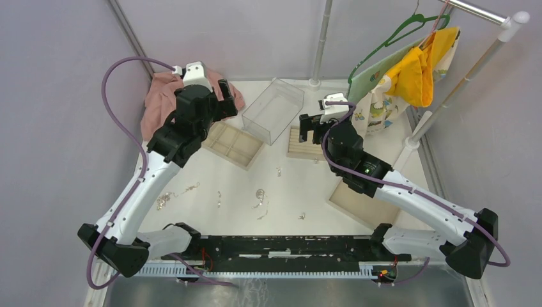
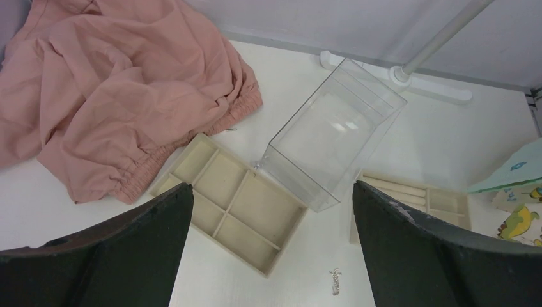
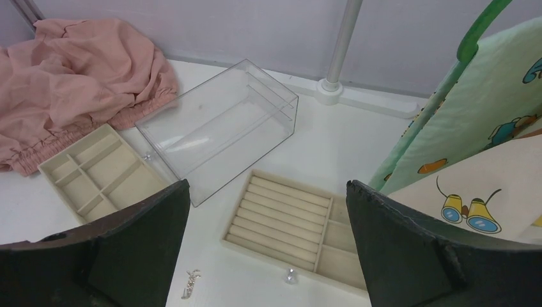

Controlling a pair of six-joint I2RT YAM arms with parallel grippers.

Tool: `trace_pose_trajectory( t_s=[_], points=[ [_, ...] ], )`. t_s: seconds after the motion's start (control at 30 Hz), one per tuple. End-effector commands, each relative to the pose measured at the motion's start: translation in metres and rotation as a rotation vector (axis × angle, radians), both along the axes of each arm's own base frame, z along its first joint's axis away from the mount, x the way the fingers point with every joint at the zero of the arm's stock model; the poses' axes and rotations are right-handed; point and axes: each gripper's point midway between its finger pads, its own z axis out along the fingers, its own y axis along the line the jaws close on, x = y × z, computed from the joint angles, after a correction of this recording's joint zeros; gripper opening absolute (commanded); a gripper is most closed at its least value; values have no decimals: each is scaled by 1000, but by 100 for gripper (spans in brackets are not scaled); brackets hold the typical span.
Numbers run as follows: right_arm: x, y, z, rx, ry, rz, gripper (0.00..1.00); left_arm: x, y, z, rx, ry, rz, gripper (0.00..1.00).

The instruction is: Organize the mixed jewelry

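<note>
The mixed jewelry lies scattered on the white table: a chain cluster (image 1: 164, 199), small pieces near the middle (image 1: 260, 194) and one further right (image 1: 301, 216). My left gripper (image 1: 220, 102) hangs open and empty above the six-compartment beige tray (image 1: 233, 144). In the left wrist view, the left gripper (image 2: 271, 187) frames that tray (image 2: 236, 204) and one silver piece (image 2: 335, 281). My right gripper (image 1: 310, 134) hangs open above the ring-slot tray (image 1: 300, 146). In its own view, the right gripper (image 3: 268, 183) frames this tray (image 3: 287, 220), a silver piece (image 3: 190, 283) and a small stone (image 3: 290, 275).
A clear plastic box (image 1: 273, 109) stands between the two trays at the back. A pink cloth (image 1: 160, 96) is heaped at the back left. A clothes rack with hung garments (image 1: 415, 64) stands at the right. Another beige tray (image 1: 358, 204) lies under the right arm.
</note>
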Motion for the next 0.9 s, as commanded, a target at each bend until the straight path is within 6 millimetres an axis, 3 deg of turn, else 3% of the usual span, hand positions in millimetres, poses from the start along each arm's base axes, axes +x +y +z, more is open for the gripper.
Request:
trace_pose_trajectory(
  t_s=[0.0,0.33,0.63,0.77,0.87],
  points=[
    [1,0,14,35,-33,-7,98,-1,3,9,-40,-59,27,100],
    [1,23,9,52,7,84,98,-9,9,16,-103,-66,65,100],
    [3,27,6,58,21,85,98,-11,11,15,-55,-61,47,100],
    [3,29,-3,37,60,84,98,-16,-8,9,-9,-37,-102,100],
    [3,33,-16,3,110,97,98,-23,-23,-14,4,14,-188,100]
  ],
)
